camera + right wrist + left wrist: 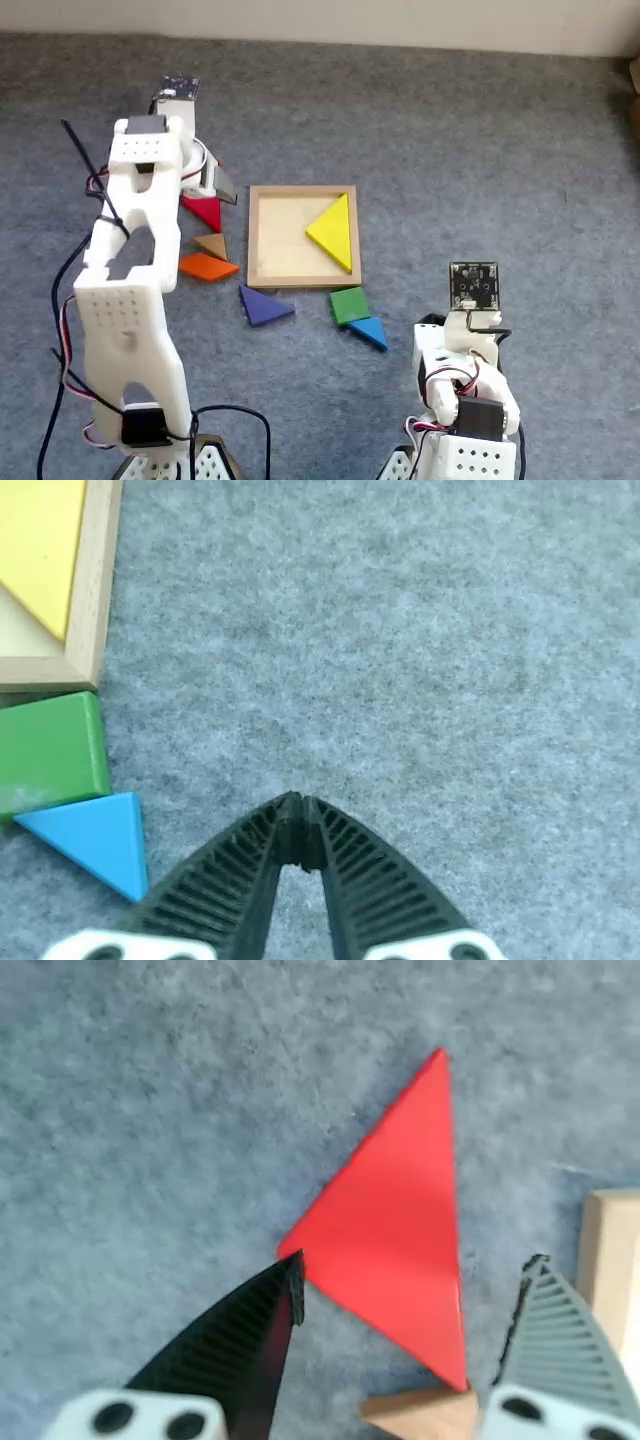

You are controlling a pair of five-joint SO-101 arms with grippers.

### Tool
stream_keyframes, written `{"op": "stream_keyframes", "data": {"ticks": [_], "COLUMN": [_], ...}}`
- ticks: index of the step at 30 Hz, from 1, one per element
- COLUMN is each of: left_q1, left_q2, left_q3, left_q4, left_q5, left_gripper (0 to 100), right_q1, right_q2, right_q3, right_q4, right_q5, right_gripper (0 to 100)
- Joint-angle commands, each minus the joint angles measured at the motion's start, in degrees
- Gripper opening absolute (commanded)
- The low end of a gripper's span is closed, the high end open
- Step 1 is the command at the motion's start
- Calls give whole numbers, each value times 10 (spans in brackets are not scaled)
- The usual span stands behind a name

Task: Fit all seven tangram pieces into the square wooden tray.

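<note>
The left gripper (412, 1262) holds its jaws wide astride the red triangle (395, 1220); the right gripper (300, 815) has jaws together, empty.

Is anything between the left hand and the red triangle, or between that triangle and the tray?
Nothing visible does. The open left hand straddles the red triangle, and only bare carpet lies between the triangle and the wooden tray. The brown piece lies by the triangle's corner, off that path.
</note>
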Motion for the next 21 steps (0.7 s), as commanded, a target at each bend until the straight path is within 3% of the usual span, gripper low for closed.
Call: {"op": "stream_keyframes", "data": {"ticks": [1, 8, 21], "left_q1": [-28, -32, -15], "left_q2": [25, 54, 86], "left_q3": [-91, -153, -159], "left_q4": [39, 85, 84], "left_q5": [4, 4, 1], "left_gripper": [326, 326, 329], "right_q1": [6, 6, 6], "right_q2": [-8, -8, -8], "right_q3": [58, 58, 58], "right_q4": [4, 4, 4], "right_q5": [6, 6, 6], "right_gripper": [12, 12, 12]}}
